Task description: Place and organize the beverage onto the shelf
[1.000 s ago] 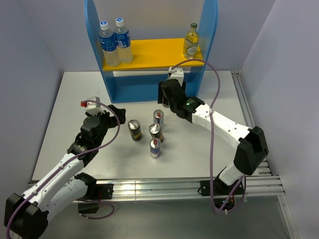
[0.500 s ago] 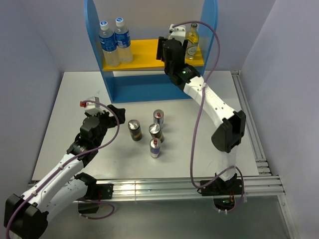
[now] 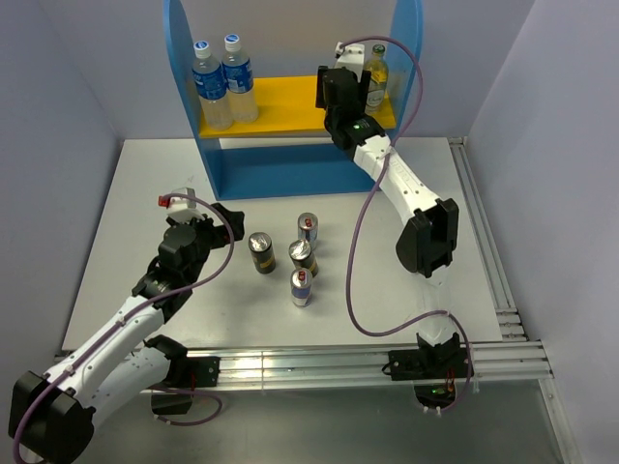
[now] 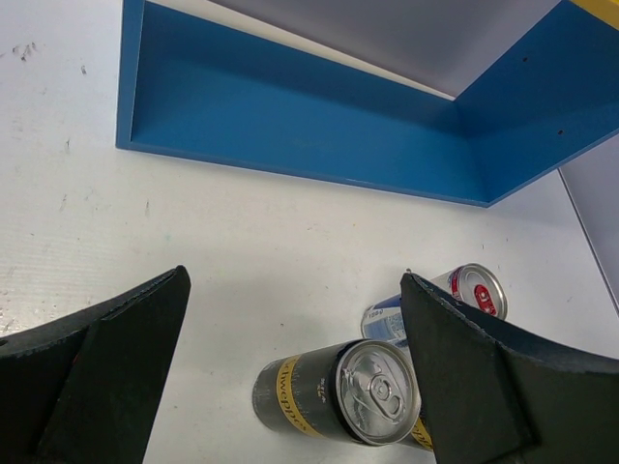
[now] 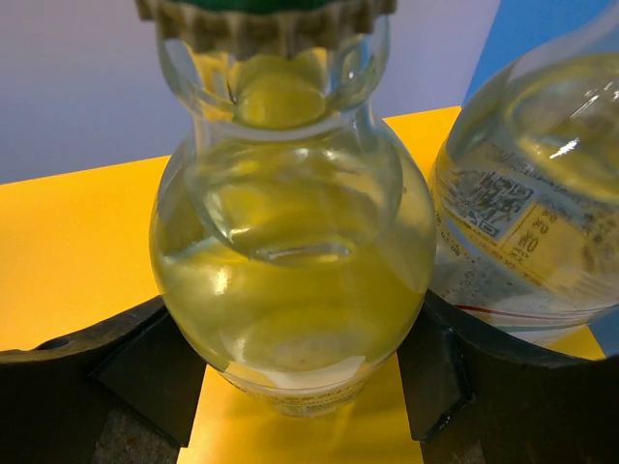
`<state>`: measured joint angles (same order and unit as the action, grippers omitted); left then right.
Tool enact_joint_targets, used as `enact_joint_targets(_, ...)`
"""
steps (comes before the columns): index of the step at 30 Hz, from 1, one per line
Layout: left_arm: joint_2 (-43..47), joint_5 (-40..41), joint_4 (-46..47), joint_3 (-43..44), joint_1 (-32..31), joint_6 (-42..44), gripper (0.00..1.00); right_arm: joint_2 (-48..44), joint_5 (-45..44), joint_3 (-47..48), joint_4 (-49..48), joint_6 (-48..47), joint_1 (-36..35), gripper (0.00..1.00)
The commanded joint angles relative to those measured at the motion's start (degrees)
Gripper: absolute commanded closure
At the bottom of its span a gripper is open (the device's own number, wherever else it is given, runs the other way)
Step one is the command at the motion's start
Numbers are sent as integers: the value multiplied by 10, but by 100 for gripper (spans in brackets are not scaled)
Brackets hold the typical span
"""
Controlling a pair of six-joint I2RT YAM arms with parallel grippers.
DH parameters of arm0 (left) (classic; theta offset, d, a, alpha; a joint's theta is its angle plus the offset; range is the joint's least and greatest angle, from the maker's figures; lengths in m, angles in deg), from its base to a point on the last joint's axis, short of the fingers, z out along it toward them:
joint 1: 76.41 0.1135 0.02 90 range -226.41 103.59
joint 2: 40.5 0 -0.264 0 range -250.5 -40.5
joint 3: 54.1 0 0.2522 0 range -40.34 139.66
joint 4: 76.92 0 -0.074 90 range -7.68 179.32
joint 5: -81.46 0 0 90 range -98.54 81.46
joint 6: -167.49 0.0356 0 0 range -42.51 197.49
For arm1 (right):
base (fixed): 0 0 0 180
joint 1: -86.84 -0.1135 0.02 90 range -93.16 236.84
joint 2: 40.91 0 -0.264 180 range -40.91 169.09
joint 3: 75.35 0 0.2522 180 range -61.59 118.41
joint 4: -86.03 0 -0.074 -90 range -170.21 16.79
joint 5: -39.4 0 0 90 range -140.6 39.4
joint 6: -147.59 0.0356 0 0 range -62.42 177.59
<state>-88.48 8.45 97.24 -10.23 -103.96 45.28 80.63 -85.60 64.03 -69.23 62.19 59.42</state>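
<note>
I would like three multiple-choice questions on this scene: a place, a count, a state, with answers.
1. Where do the two blue-labelled bottles stand? A on the table; B on the yellow board, left end; C under the yellow board.
2. How many cans stand on the table? A two; B four; C six.
3. What does the left gripper hold? A nothing, it is open; B a can; C a bottle.
Answers: B, beside the left side panel; B, four tops show; A, fingers apart, touching nothing.
</note>
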Motion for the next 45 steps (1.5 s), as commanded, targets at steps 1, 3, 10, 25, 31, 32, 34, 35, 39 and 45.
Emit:
enact_joint_targets(1,-3,8,19,5,4,0,3,-26,-4,19,-83,-4,6,100)
enact_joint_targets(3,-1,9,17,5,3,0,3,-28,-2,10,-83,0,7,100)
enact_joint_targets(10,8,15,13,4,3,1,3,-38,20,-34,-77,20,5,11)
enact_joint_targets(25,15,23,6,6,4,5,2,-152,21,-191,-108,47,-17,0)
enact_joint_targets(31,7,27,0,9,4,5,2,-247,5,-303,-108,89,-47,0)
enact_joint_targets(32,6,25,-2,10,4,6,2,-282,3,-323,-108,96,-53,0)
enact_joint_targets(34,5,32,-12,13,3,-3,2,-321,-15,-389,-108,125,-74,0)
enact_joint_targets(35,4,32,-16,16,4,-8,2,-365,-17,-439,-108,132,-82,0)
enact_joint_targets(39,21,-3,-25,13,1,-32,2,-479,-64,-582,-124,174,-150,0)
enact_joint_targets(45,29,20,-32,-7,-53,-44,3,-623,-110,-758,-62,254,-264,0)
